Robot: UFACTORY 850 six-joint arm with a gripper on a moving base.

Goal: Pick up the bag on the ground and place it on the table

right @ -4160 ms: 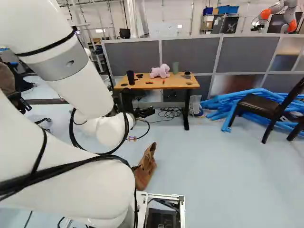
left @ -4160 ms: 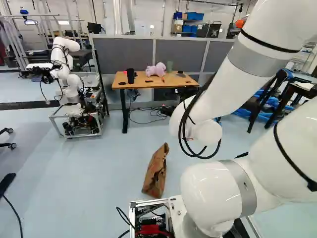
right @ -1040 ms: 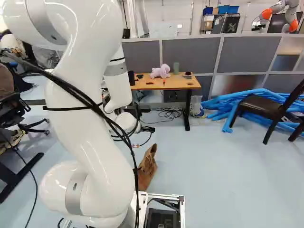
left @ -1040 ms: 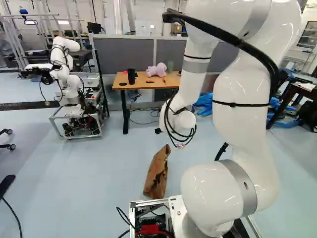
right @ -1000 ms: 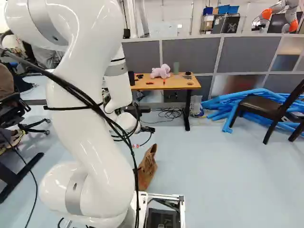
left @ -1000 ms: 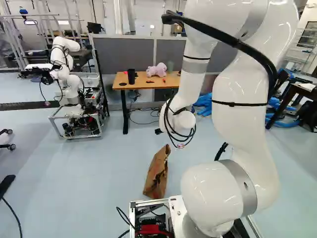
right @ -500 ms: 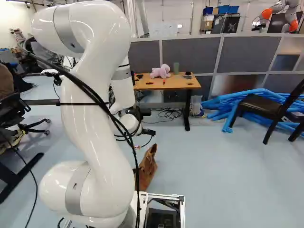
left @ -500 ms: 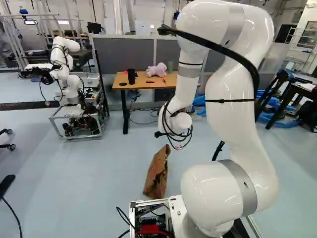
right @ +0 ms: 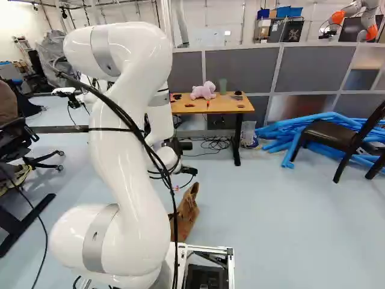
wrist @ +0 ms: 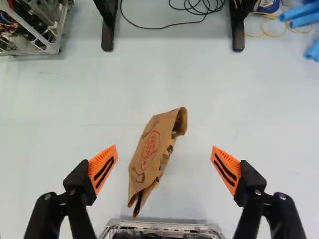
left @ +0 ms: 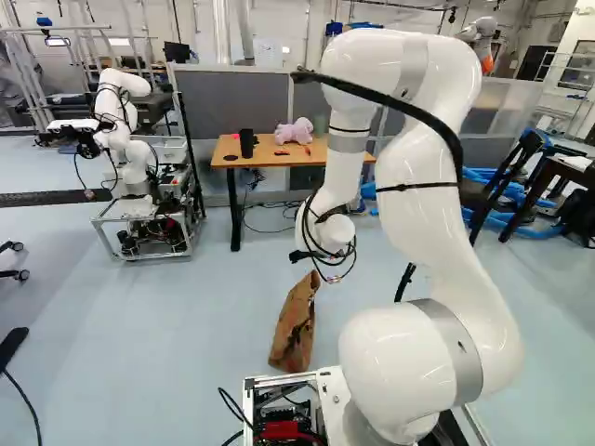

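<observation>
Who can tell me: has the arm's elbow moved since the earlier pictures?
Yes: in the left base view, the elbow sits lower and farther left against the divider.

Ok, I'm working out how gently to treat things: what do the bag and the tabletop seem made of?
The bag looks like matte brown paper with red printing, judging by its sharp creases and crumpled edges. The tabletop seems to be smooth wood or wood-look laminate, from its even honey-brown colour; which one, I can't tell.

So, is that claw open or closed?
Open: the gripper has its two orange pads wide apart in the wrist view, neither touching the paper bag.
</observation>
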